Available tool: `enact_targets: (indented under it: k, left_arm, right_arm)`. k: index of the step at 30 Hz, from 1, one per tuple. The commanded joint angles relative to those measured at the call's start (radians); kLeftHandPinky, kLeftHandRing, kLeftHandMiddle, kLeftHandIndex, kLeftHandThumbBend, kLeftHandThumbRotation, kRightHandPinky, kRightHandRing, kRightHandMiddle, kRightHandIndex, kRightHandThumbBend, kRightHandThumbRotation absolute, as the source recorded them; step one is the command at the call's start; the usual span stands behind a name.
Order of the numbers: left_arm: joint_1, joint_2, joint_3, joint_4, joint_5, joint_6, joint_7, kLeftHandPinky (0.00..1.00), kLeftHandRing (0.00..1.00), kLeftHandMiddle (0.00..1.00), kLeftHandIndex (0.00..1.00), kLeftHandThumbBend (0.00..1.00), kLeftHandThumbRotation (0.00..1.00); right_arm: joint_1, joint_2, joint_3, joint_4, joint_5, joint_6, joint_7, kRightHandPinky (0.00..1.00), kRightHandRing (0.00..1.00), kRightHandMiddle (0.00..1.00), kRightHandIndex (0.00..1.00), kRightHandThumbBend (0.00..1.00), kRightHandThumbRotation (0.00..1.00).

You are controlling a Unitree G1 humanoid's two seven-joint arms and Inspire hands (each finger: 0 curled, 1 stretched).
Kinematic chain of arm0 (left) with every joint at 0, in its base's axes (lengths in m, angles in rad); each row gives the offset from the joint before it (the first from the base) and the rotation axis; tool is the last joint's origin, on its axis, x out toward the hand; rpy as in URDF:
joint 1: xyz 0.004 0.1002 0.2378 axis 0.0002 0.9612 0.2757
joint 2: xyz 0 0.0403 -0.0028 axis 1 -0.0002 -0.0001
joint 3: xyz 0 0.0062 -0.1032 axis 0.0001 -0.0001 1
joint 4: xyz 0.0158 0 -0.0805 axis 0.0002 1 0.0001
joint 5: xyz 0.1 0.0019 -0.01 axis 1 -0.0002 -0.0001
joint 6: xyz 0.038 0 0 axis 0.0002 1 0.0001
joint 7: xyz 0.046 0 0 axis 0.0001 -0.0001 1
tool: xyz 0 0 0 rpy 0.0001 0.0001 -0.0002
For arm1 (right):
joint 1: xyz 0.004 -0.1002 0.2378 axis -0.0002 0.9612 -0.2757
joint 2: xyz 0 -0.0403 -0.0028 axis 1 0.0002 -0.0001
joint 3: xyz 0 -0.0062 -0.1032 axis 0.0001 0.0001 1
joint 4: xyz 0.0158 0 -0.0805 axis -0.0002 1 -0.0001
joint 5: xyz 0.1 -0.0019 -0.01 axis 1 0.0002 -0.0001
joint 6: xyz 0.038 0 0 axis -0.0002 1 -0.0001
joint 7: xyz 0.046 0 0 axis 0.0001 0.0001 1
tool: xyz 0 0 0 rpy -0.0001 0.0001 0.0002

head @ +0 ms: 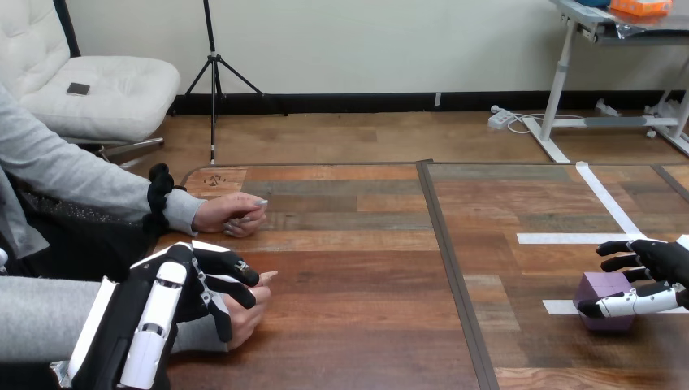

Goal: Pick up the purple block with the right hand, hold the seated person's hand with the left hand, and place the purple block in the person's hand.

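Purple block [605, 294] sat on the table [357, 268] at lower right, the right hand [668, 262] open around it; at lower left, the left hand [193, 278] clasped the person's hand [246, 315].

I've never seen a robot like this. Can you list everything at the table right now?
Table: one, brown wood with a dark seam down its middle, across the view.
Tape strips: several, white, on the table's right part.
Purple block: one, purple, on the table at the right, by a tape strip.
Person's farther hand: one, resting on the table at the left.
Person's nearer hand: one, at the lower left, over the table.
Left hand: one, black and white, lower left, fingers curled round the person's nearer hand.
Right hand: one, black and white, at the right edge, fingers and thumb open around the purple block.
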Motion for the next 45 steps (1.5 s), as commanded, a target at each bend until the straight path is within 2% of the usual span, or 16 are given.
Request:
enact_targets:
  k: [1,11,25,45]
  left_arm:
    - [-0.043,0.003,0.000,-0.033,-0.011,-0.016,-0.003,0.20,0.46,0.54,0.48,0.08,0.98]
    - [-0.045,0.004,0.001,-0.028,-0.016,-0.029,-0.011,0.20,0.47,0.54,0.49,0.06,0.99]
    - [-0.053,0.005,0.006,-0.016,-0.011,-0.054,-0.018,0.20,0.47,0.54,0.49,0.05,1.00]
    - [-0.058,0.010,0.013,-0.012,-0.009,-0.055,-0.021,0.20,0.47,0.54,0.49,0.11,1.00]
  right_arm:
    - [-0.028,0.013,0.005,-0.013,0.008,-0.016,0.011,0.75,0.75,0.76,0.77,1.00,0.00]
    - [-0.034,0.015,0.015,-0.002,-0.008,-0.017,-0.008,0.68,0.66,0.68,0.70,0.96,0.00]
    - [-0.037,0.016,0.021,-0.003,-0.018,-0.014,-0.009,0.56,0.56,0.60,0.62,0.90,0.00]
    - [-0.047,-0.004,0.075,-0.001,-0.093,-0.028,-0.036,0.48,0.49,0.54,0.57,0.91,0.00]
